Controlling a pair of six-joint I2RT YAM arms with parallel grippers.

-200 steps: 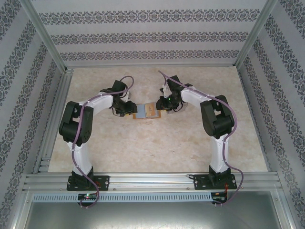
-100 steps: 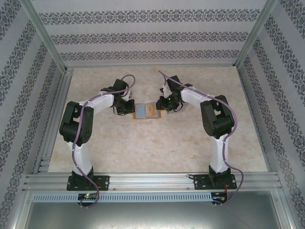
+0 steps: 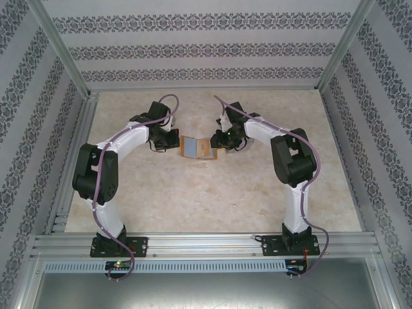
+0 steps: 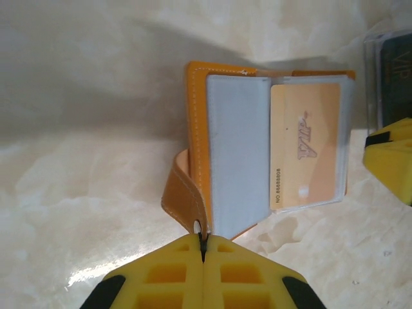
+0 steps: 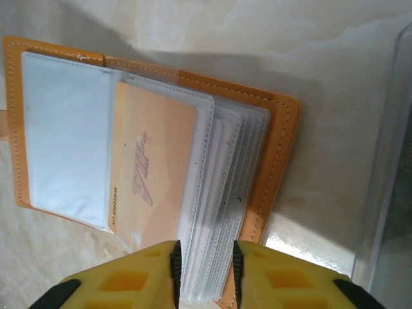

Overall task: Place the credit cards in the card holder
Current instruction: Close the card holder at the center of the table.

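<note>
The orange-tan card holder (image 3: 205, 149) lies open on the table between my two grippers. In the left wrist view the card holder (image 4: 196, 129) shows an empty pale grey-blue pocket on its left side. A peach card marked VIP (image 4: 306, 145) sits in the sleeve beside it. My left gripper (image 4: 203, 237) is shut on the tip of the holder's strap (image 4: 183, 196), at the snap hole. My right gripper (image 5: 205, 270) is part open round the stack of clear sleeves (image 5: 222, 193) of the card holder (image 5: 277, 161). The grey-blue pocket (image 5: 64, 135) and peach card (image 5: 151, 174) lie left of it.
A clear plastic case (image 4: 389, 71) with a dark card inside stands just right of the holder, its edge (image 5: 389, 161) beside my right gripper. A yellow finger of the right gripper (image 4: 389, 161) shows in the left wrist view. Patterned walls and metal rails (image 3: 71, 167) enclose the marble table.
My left gripper has shut on the strap, and its arm has lifted. The card holder has shifted slightly away from the bases. The right arm holds its place.
</note>
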